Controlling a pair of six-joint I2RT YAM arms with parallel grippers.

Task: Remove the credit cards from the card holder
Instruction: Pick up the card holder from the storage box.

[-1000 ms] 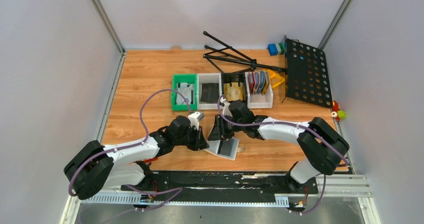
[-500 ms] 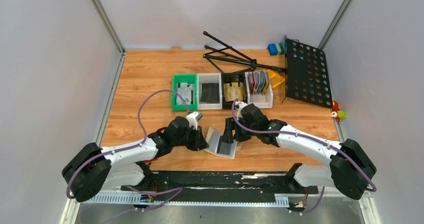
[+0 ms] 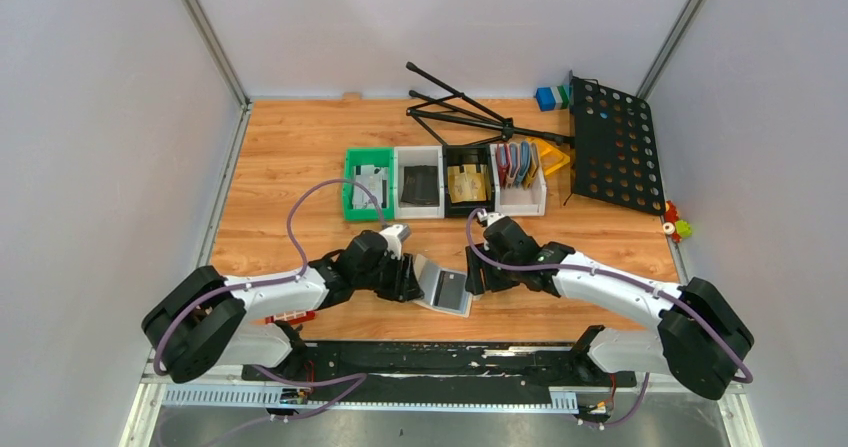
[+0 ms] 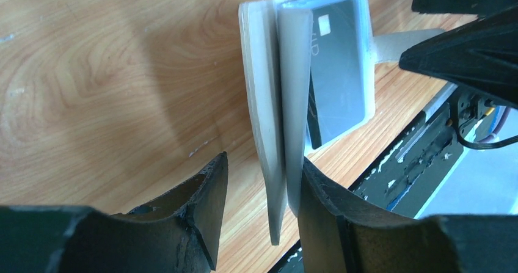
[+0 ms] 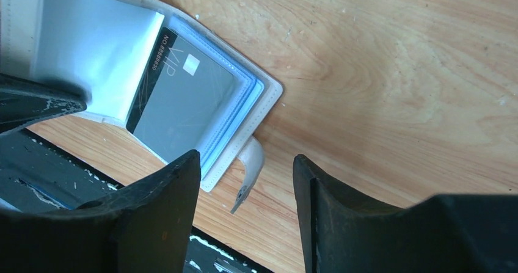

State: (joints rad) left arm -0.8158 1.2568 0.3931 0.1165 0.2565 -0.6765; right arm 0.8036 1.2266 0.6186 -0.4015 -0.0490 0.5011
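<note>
Pale grey holder (image 3: 445, 289) lies open on the wood table (image 3: 300, 167), close to the near edge, between the two grippers. One dark card (image 5: 183, 102) sits in a clear pocket on the flat half. More cards may hide under it, but I cannot tell.

The left gripper (image 4: 262, 163) has its fingers apart, with the raised flap (image 4: 269, 102) standing in the gap. The flap leans on one finger and the other finger does not touch it, so nothing is squeezed. The right gripper (image 5: 245, 158) has its fingers apart too, and the small tab (image 5: 247, 169) is just between them.

Here is what I think could go wrong. The flap could slip out and flop down over the card, because it is not held tight. The right fingers could pinch the tab and not the card, and then the whole holder would drag along. The card is thin and flat, so fingers could slide off it or grab the pocket too. A hard pull could push the holder off the edge
</note>
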